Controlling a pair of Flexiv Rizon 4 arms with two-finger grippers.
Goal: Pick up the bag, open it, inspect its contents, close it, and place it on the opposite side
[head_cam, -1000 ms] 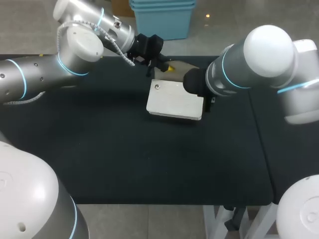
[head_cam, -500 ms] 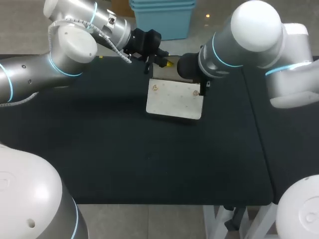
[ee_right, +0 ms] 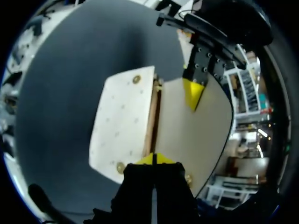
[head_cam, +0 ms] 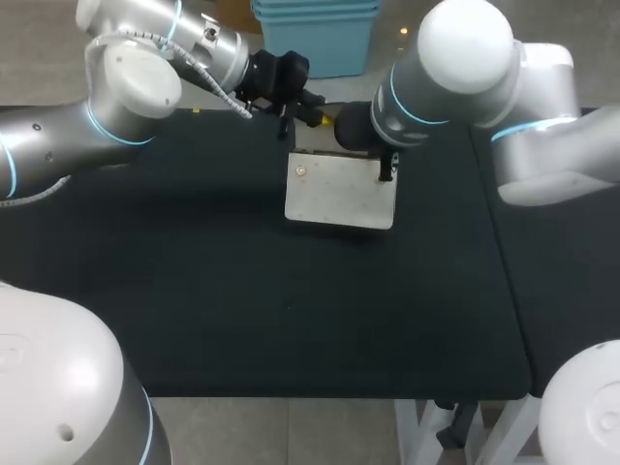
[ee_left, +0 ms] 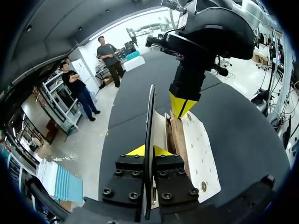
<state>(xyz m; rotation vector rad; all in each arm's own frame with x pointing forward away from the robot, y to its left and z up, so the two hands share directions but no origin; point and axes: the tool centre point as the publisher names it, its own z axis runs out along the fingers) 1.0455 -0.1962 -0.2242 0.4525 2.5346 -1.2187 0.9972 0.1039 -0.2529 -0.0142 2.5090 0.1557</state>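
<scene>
The white bag [head_cam: 339, 199] lies at the back middle of the black table, a brass stud [head_cam: 301, 170] showing on its flap. My left gripper [head_cam: 295, 136] comes in at the bag's back left corner. In the left wrist view it [ee_left: 147, 150] is shut on a thin dark-edged wall of the bag [ee_left: 150, 112], held edge-on. My right gripper [head_cam: 386, 172] is at the bag's back right corner. Its shut yellow tips [ee_right: 154, 158] sit at the slit between the white flap [ee_right: 124, 123] and the beige panel [ee_right: 208, 126]. I cannot see anything pinched between them.
The black table [head_cam: 242, 310] stretches bare in front of and to the left of the bag. Both arms crowd the back middle, their grippers a short way apart over the bag's mouth.
My right arm has swung back and leftward from the bag's right side to its back edge. My left arm has drawn slightly back. The bag has turned squarer.
</scene>
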